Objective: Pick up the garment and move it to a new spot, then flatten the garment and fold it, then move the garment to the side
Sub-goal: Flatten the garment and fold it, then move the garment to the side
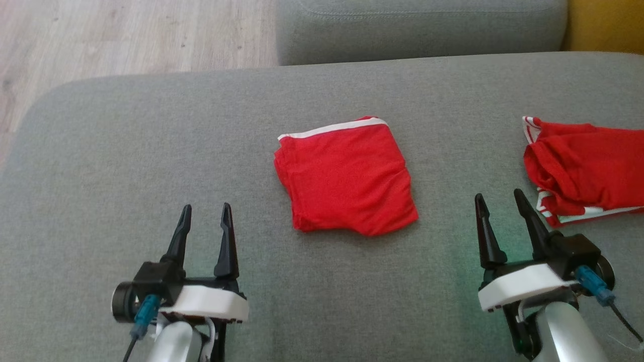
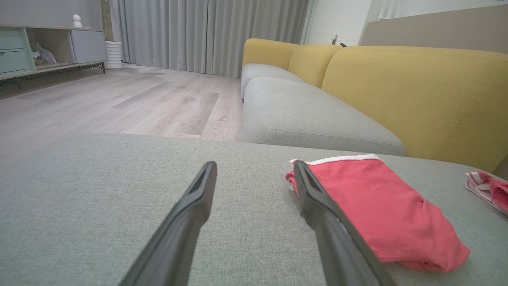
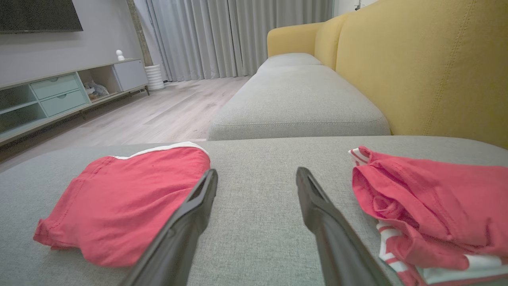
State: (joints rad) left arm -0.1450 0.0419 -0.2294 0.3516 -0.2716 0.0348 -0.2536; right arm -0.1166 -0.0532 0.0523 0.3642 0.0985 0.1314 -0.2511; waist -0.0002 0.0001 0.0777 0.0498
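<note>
Garment (image 1: 347, 178): red, folded square, lying mid sofa cushion (image 1: 151, 141). Folding looks done; the move to the side appears left. Second red garment (image 1: 583, 166) sits bunched at the right. Left gripper (image 1: 207, 207) and right gripper (image 1: 498, 195): fingers apart, empty.

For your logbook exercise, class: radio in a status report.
Left gripper, right gripper: jaws open, empty. Folded red garment lies ahead, between them. Second garment beside right gripper.

Grey sofa seat (image 1: 151, 151), yellow backrest (image 3: 436, 71); pale wood floor (image 1: 100, 35) at 11 o'clock; grey curtains (image 3: 222, 35), low cabinet (image 3: 59, 91).
</note>
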